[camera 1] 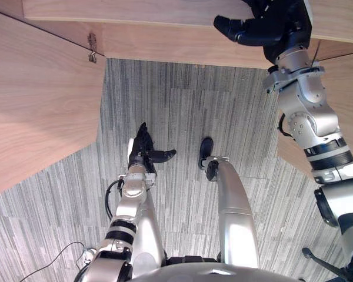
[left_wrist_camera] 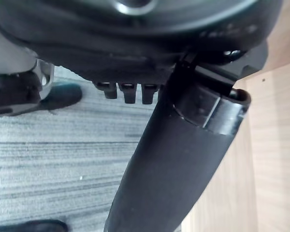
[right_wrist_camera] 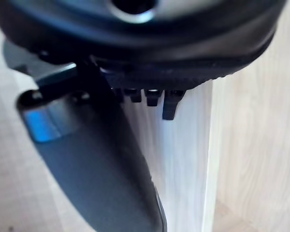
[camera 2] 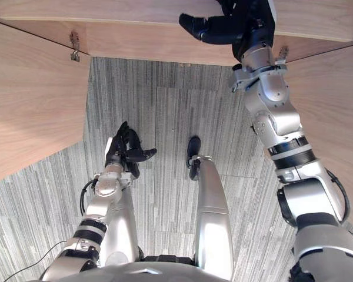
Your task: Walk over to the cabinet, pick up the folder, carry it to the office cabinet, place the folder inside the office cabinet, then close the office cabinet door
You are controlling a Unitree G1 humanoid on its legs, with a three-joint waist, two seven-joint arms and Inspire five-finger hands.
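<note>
In the left eye view, the office cabinet (camera 1: 165,41) runs as a band of pale wood across the top. A wood-grain door (camera 1: 41,106) angles out from it on the robot's left, joined to it by a small metal hinge (camera 1: 92,48). Another wooden panel (camera 1: 347,82) stands on the robot's right. Grey striped carpet (camera 1: 182,117) covers the floor between them. The right hand (camera 1: 265,23) is raised to the cabinet's front edge, its thumb jutting out to the side and its fingers running up past the top of the view. The left hand (camera 1: 144,150) hangs low over the carpet, well apart from the cabinet, with fingers straight and thumb spread, holding nothing. The right eye view shows the same layout: the right hand (camera 2: 235,23) is up against the cabinet's wood, and the left hand (camera 2: 125,150) is loose and spread above the floor. The left wrist view looks along the left hand (left_wrist_camera: 135,38), whose fingertips sit in a short straight row beside the long dark thumb, with nothing between them. Carpet lies beyond the hand, and a wood face rises at one side. The right wrist view looks along the right hand (right_wrist_camera: 135,48). Its fingers are uncurled beside the thumb and grip nothing, and they are close to a pale wooden edge of the cabinet with more wood behind it.
</note>
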